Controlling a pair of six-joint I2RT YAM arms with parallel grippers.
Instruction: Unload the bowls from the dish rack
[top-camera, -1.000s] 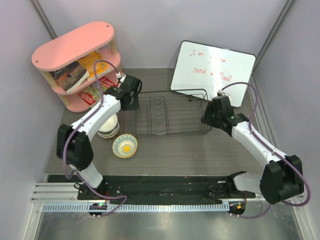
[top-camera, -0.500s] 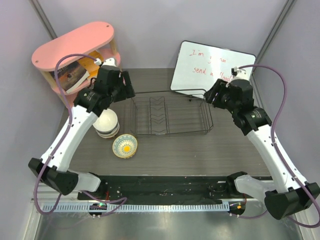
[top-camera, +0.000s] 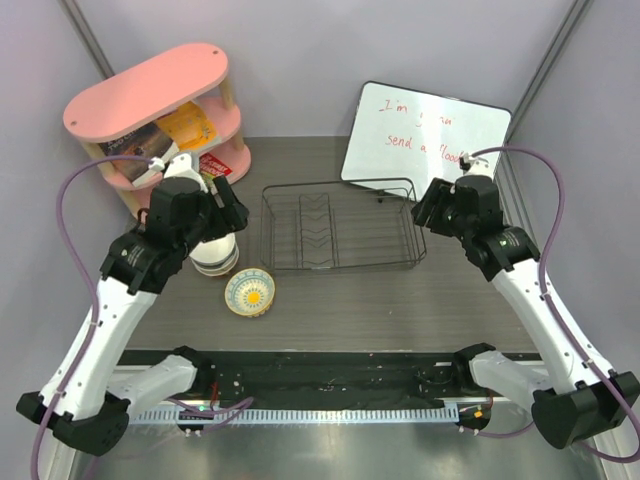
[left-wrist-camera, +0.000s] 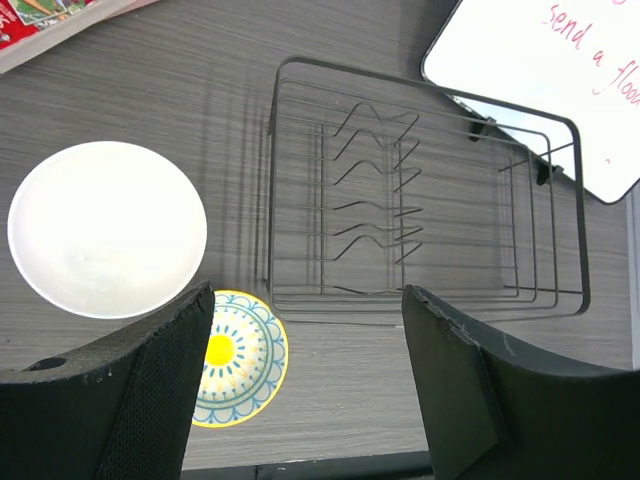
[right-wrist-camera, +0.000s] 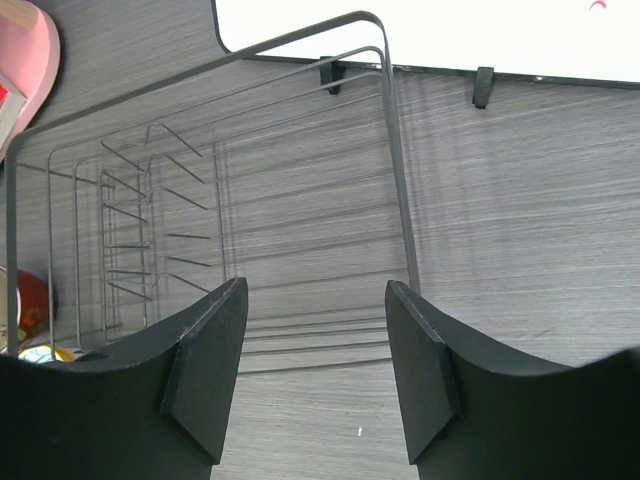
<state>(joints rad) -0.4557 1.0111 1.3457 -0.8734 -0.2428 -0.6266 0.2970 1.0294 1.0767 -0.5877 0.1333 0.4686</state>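
Illumination is bright, diffuse and even. The dish rack (left-wrist-camera: 271, 200) wires cast faint, multiple line shadows on the table (left-wrist-camera: 200, 90). The whiteboard (right-wrist-camera: 450, 30) reads near overexposed. All views are sharp.

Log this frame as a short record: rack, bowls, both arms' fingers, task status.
dish rack: empty, no bowl inside
stack: left of the rack, white bowl on top
yellow patterned bowl: alone, in front of the stack
left fingers: open, holding nothing, raised near the stack
right fingers: open, holding nothing, above the rack's right end
task status: rack looks unloaded
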